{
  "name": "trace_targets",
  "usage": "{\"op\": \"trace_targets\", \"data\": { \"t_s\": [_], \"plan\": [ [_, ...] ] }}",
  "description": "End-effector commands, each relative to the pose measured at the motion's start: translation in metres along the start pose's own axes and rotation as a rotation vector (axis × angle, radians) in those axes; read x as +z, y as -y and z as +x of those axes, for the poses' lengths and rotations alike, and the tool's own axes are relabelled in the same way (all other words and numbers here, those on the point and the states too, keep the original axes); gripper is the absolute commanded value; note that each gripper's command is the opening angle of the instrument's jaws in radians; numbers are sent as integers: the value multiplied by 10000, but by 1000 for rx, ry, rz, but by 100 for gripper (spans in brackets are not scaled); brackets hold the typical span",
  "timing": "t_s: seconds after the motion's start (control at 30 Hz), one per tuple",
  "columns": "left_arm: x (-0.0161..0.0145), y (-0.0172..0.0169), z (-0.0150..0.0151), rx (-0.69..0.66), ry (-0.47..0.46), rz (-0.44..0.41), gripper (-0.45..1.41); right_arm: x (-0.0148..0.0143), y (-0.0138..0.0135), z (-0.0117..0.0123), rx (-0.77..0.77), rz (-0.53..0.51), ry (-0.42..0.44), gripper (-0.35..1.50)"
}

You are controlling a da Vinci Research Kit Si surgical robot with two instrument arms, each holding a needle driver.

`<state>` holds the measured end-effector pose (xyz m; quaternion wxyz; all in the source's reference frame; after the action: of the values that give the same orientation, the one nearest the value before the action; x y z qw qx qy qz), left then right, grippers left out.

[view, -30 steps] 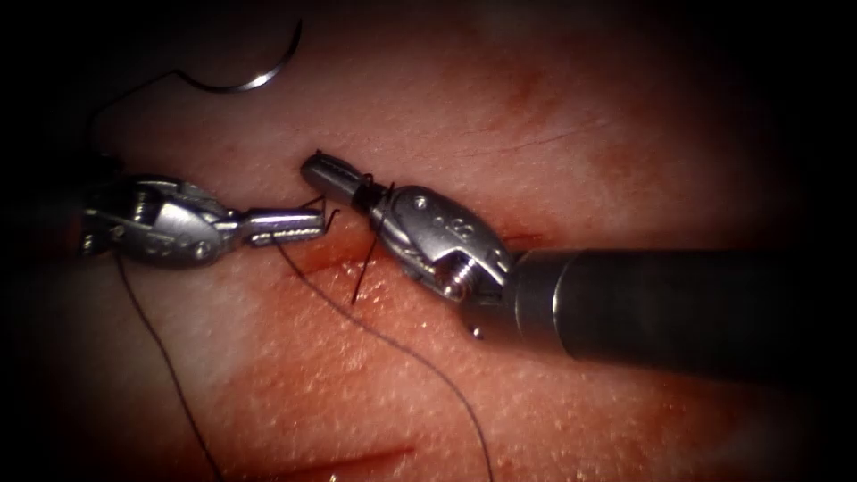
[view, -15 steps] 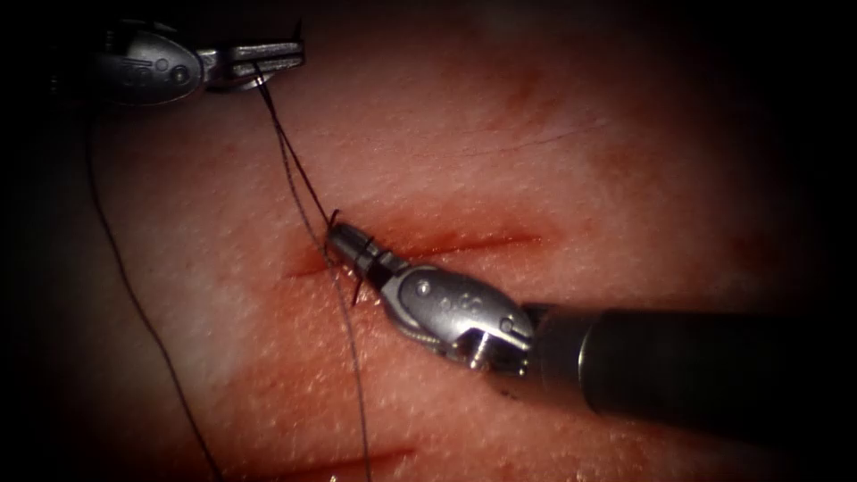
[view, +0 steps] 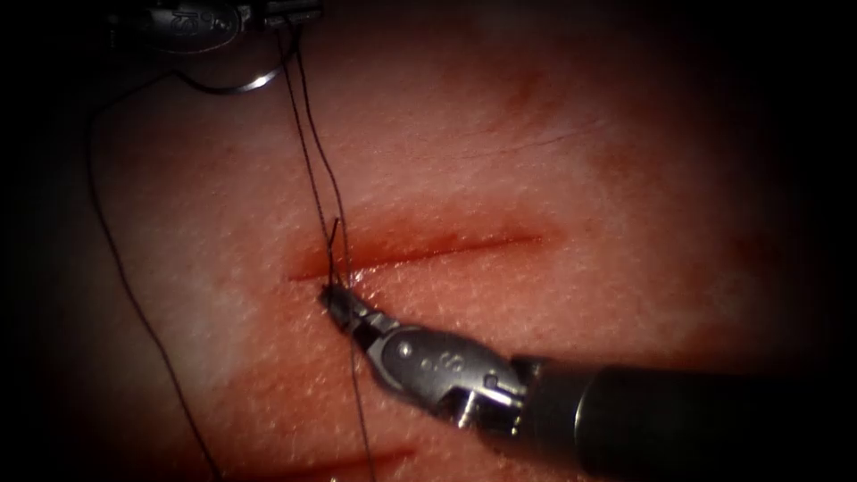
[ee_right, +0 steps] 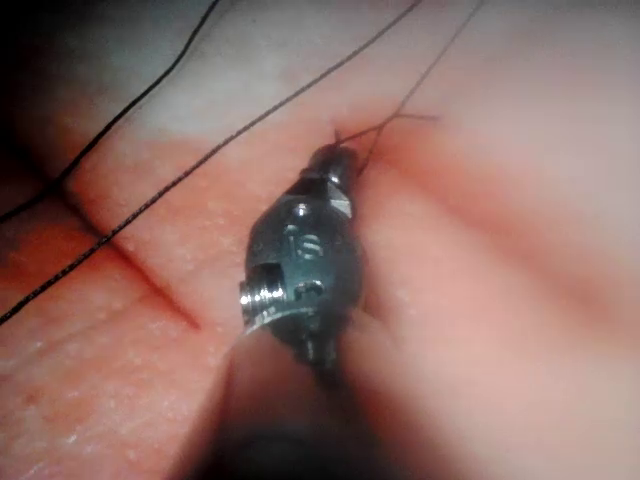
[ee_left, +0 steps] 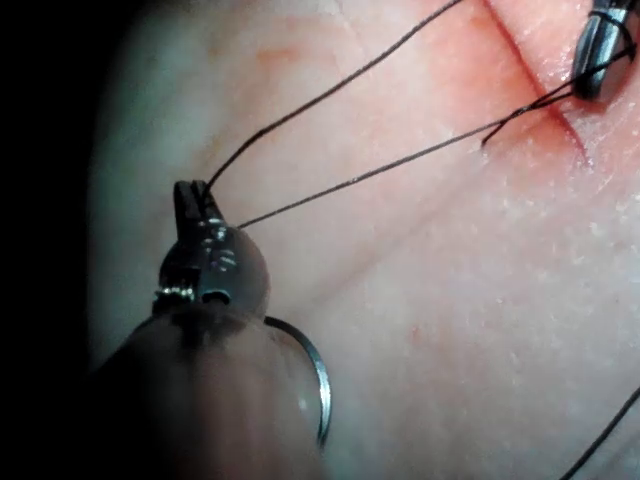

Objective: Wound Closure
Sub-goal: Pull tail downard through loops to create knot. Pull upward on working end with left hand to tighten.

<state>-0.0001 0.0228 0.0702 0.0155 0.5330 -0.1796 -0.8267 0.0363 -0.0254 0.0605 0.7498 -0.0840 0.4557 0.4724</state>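
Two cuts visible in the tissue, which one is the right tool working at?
The upper cut: right tool grips thread at its left end; lower cut lies apart.

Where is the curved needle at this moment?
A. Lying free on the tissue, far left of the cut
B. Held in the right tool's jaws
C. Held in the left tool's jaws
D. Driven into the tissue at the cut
A: the needle lies loose on the tissue beside the left tool, whose jaws hold thread, not the needle.
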Motion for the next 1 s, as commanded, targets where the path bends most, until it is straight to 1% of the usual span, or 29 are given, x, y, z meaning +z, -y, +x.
{"op": "trace_targets", "data": {
  "t_s": [0.03,0.3,0.53,0.77,0.87,1.0],
  "plan": [
    [10,9,-6,-3,-1,13,-45,5,3,-1,0,2,-1,-35],
    [17,29,-19,-21,-1,51,-45,1,8,-2,44,2,4,-35],
    [19,30,-21,-22,4,62,-45,0,11,-2,56,-12,6,-35],
    [30,36,-27,-29,16,104,-45,-6,12,0,57,-12,8,-35],
    [37,40,-31,-31,26,124,-45,-16,13,2,57,0,5,-35],
    [40,45,-40,-32,32,149,-45,-40,21,6,53,11,4,-35]
  ]
}}
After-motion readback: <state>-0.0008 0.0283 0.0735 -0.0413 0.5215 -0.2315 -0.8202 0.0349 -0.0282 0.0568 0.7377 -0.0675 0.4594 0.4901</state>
